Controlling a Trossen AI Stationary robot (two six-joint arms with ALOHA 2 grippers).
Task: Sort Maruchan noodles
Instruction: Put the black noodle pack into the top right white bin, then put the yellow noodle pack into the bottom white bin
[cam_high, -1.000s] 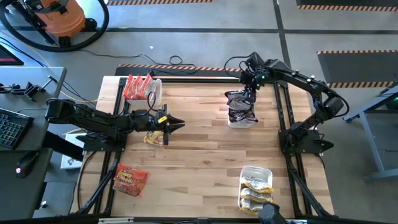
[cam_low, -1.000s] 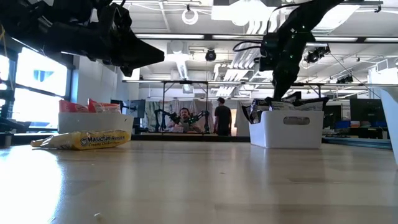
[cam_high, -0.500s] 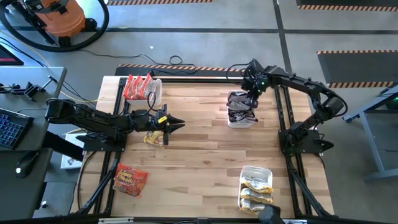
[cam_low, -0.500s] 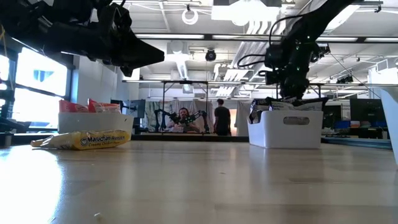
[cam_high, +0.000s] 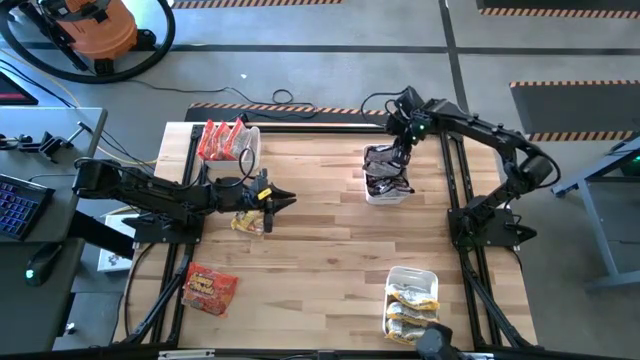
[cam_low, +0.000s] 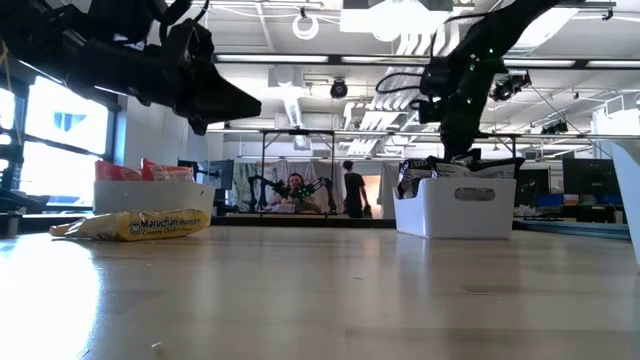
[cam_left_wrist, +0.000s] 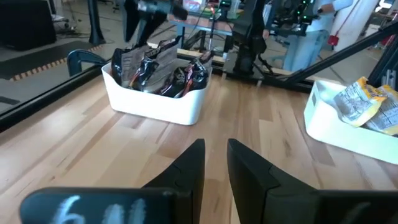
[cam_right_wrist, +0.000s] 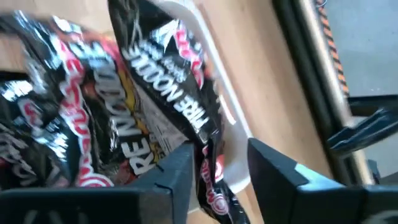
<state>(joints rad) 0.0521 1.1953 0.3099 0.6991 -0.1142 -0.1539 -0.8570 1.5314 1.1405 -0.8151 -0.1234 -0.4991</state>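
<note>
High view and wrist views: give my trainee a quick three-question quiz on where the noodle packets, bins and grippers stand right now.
1. True or false: the right gripper is over the bin of dark packets.
2. Which colour packets fill the bin at the table's far left corner? A) red B) yellow C) dark
3. Fill in: the yellow packet on the bare table lies just below the ___ gripper.

Key: 1 true. 2 A, the red packets. 3 left; its fingers stand slightly apart and hold nothing.
</note>
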